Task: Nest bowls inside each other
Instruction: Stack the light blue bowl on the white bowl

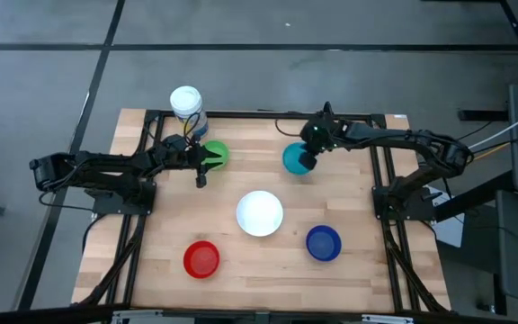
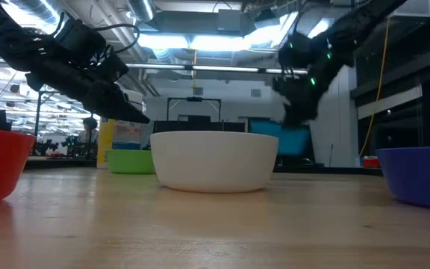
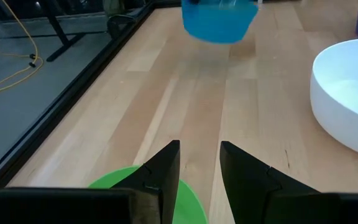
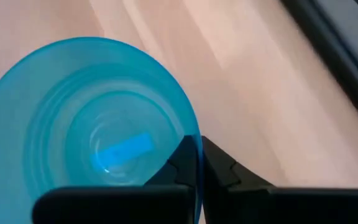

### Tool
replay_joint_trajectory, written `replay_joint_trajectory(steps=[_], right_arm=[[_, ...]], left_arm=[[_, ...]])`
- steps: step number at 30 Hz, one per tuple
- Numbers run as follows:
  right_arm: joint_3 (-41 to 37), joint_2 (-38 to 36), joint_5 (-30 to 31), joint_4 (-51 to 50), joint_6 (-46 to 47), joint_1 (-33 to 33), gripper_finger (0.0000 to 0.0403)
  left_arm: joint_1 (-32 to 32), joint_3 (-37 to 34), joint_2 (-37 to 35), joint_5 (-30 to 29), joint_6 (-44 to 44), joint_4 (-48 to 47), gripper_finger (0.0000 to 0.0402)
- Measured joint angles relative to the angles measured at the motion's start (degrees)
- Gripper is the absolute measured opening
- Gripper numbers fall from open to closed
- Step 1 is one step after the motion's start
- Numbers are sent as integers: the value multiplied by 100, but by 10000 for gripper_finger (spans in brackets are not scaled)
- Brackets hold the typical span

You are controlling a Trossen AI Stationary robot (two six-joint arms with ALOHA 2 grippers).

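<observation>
My right gripper (image 1: 310, 155) is shut on the light blue bowl (image 1: 293, 161) at the far right of the table; the bowl also shows in the left wrist view (image 3: 219, 22). My left gripper (image 3: 199, 149) is open and hovers above the near-left rim of the green bowl (image 1: 217, 154), which stands on its base at the far left. The white bowl (image 1: 260, 213) sits in the middle of the table. The red bowl (image 1: 201, 259) sits near left and the dark blue bowl (image 1: 323, 243) near right. My right gripper pinches the light blue bowl's rim (image 4: 194, 134) on the bowl's far right side, one finger inside the bowl and one outside. The fingers slant down from the table's right. The bowl hangs tilted and lifted clear of the table (image 2: 293, 142).
A white-lidded canister (image 1: 187, 106) stands at the far left corner, just beyond the green bowl. Black frame rails (image 1: 380, 171) run along the table's left, right and far edges. Bare wood lies between the white bowl and the far bowls.
</observation>
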Motion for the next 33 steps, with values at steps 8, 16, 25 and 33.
replay_joint_trajectory(steps=[8,16,25,33], right_arm=[[797,-73,-930,-18,381,600,1],[812,-28,-689,238,935,1503,1],[812,516,-690,806,1209,2036,0],[812,1229,-865,1411,1229,2271,0]], left_arm=[[0,0,0,4,-39,0,112],[0,-2,0,11,-35,75,111],[-9,-2,-33,184,-87,317,112],[-9,-2,-33,181,-82,361,112]])
